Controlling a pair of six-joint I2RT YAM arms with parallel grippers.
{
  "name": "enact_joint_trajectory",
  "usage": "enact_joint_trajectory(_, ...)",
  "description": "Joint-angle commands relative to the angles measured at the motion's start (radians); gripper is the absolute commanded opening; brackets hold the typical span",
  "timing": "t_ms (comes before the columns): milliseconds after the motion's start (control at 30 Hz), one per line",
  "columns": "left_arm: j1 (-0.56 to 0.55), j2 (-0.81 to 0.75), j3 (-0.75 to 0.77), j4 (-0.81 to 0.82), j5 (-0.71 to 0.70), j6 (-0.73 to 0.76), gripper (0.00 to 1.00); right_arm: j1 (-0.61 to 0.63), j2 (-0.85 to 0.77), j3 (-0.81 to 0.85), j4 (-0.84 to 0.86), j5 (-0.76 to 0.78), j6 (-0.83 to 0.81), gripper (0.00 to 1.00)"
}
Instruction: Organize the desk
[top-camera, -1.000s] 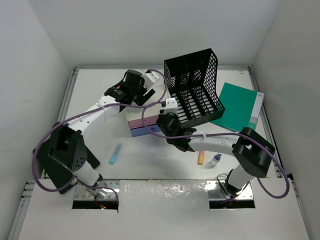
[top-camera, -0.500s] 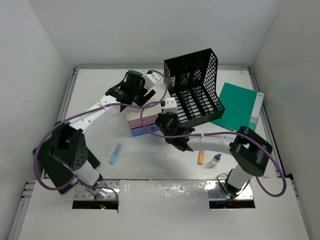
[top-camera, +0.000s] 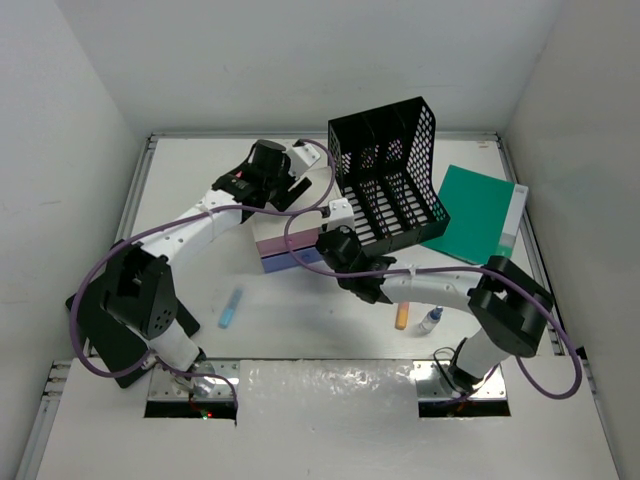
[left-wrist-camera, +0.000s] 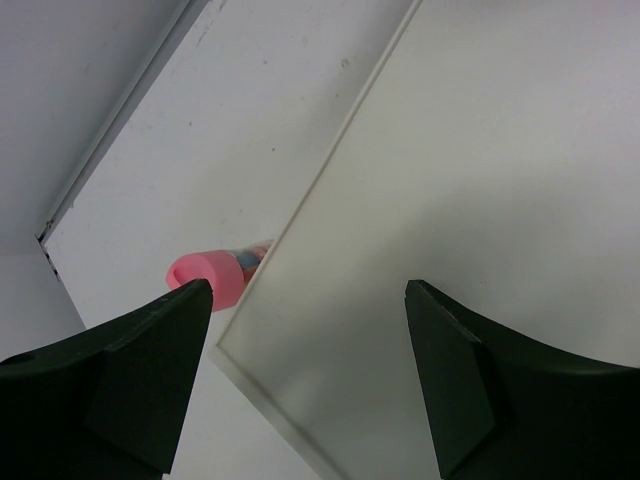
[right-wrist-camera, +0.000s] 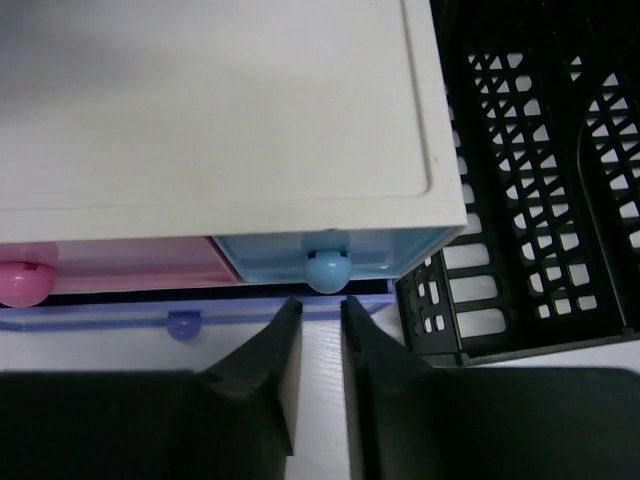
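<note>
White desk (top-camera: 200, 190) all around. My right gripper (right-wrist-camera: 318, 330), nearly closed and holding nothing, sits at 6 o'clock from the blue knob (right-wrist-camera: 327, 268). My left gripper (left-wrist-camera: 300, 350) is wide.

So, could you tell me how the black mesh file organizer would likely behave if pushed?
The black mesh file organizer looks perforated and hollow, so probably light and easily slid. It already sits tilted against the drawer box, so it may tip or shift.

On the desk (top-camera: 200, 180), the drawer box (top-camera: 285, 243) sits mid-desk, the file rack (top-camera: 392, 180) just beside it toward the right edge. A book (top-camera: 478, 215) lies at the right edge. A tube (top-camera: 231, 307), a marker (top-camera: 401, 316) and a small bottle (top-camera: 431, 320) lie toward the near edge.
</note>
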Motion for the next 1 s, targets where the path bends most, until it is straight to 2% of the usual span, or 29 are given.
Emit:
enact_joint_trajectory(0,0.01,0.007,0.012,0.012,0.015,-0.004,0.76,-0.026,0.018,0.059,0.012,-0.034,-0.03,0.23)
enact_joint_trajectory(33,0.01,0.007,0.012,0.014,0.016,-0.004,0.76,-0.035,0.021,0.065,0.012,-0.04,-0.024,0.29)
enact_joint_trajectory(100,0.01,0.01,0.011,0.014,0.016,-0.002,0.76,-0.055,0.027,0.065,0.013,-0.057,-0.015,0.3)
enact_joint_trajectory(400,0.01,0.027,0.009,0.022,0.01,0.002,0.76,-0.069,0.078,0.108,0.042,-0.101,-0.049,0.29)
enact_joint_trajectory(733,0.01,0.029,0.001,0.022,0.013,0.008,0.76,-0.069,0.058,0.123,0.062,-0.069,-0.105,0.25)
enact_joint_trajectory(967,0.011,0.03,0.0,0.025,0.011,0.01,0.76,-0.069,0.061,0.146,0.081,-0.103,-0.121,0.25)
